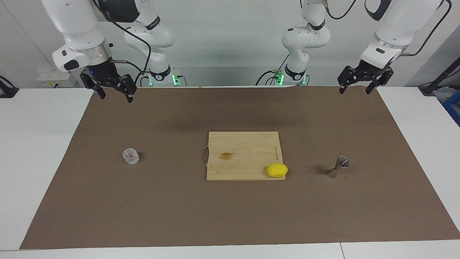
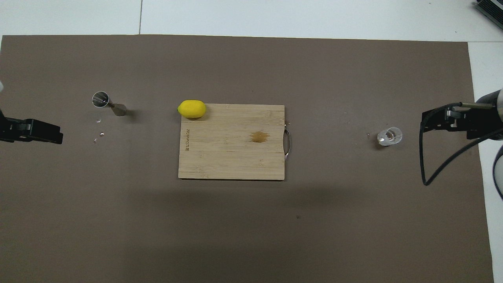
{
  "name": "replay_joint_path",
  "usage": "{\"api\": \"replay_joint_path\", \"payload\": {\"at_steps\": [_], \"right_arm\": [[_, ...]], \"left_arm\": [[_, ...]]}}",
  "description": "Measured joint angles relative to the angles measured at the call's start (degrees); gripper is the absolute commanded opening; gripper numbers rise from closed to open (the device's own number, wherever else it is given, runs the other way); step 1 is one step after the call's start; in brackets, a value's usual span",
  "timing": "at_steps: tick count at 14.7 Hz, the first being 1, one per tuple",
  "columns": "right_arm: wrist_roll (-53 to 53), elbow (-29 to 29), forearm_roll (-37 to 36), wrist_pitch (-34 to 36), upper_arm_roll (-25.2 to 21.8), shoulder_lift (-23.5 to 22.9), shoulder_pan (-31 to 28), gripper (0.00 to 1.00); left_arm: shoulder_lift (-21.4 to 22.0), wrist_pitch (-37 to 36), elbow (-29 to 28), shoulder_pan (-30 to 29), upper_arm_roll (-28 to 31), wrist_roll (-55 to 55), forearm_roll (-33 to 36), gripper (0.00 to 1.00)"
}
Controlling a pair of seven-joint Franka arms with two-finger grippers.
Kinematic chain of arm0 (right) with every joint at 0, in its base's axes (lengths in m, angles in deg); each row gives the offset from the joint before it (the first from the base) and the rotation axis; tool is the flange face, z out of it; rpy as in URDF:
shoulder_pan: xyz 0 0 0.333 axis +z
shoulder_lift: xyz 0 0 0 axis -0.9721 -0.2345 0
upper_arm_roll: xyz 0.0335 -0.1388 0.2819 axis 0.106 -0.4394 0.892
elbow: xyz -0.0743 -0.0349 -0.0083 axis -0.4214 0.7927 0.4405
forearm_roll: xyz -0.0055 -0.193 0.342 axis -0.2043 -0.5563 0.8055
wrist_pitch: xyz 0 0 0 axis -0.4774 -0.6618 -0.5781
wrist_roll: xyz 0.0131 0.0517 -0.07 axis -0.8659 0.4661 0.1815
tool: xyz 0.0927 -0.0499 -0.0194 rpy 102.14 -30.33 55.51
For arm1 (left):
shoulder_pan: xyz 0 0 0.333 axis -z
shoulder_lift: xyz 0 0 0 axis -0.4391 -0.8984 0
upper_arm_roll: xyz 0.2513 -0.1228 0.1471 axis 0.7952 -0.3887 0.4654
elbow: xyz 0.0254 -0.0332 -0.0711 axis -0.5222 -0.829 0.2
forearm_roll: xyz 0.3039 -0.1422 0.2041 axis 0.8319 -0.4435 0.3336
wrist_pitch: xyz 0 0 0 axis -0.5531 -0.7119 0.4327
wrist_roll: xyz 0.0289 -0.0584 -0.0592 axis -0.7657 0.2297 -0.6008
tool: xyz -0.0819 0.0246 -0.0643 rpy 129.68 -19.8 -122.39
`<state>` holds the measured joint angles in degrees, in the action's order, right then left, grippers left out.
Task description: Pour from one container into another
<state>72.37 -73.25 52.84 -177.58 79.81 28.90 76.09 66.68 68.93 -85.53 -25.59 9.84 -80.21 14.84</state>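
The clear ribbed glass cup [image 1: 130, 156] stands upright on the brown mat toward the right arm's end; it also shows in the overhead view [image 2: 389, 136]. The silver hourglass jigger [image 1: 337, 168] stands on the mat toward the left arm's end, its open top showing in the overhead view [image 2: 101, 99]. My right gripper [image 1: 115, 96] hangs open and empty, high over the mat at the cup's end. My left gripper [image 1: 355, 90] hangs open and empty, high over the mat at the jigger's end. Both arms wait.
A wooden cutting board [image 1: 240, 144] with a metal handle and a brown stain lies at the mat's middle. A yellow lemon [image 1: 277, 170] sits on its corner farthest from the robots, on the jigger's side. A few droplets [image 2: 98, 129] lie on the mat beside the jigger.
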Motion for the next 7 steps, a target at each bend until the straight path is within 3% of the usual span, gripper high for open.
{"api": "replay_joint_path", "payload": {"at_steps": [7], "right_arm": [[0.0,0.0,0.0,0.0,0.0,0.0,0.0,1.00]], "left_arm": [[0.0,0.0,-0.4,0.0,0.0,0.0,0.0,1.00]]}}
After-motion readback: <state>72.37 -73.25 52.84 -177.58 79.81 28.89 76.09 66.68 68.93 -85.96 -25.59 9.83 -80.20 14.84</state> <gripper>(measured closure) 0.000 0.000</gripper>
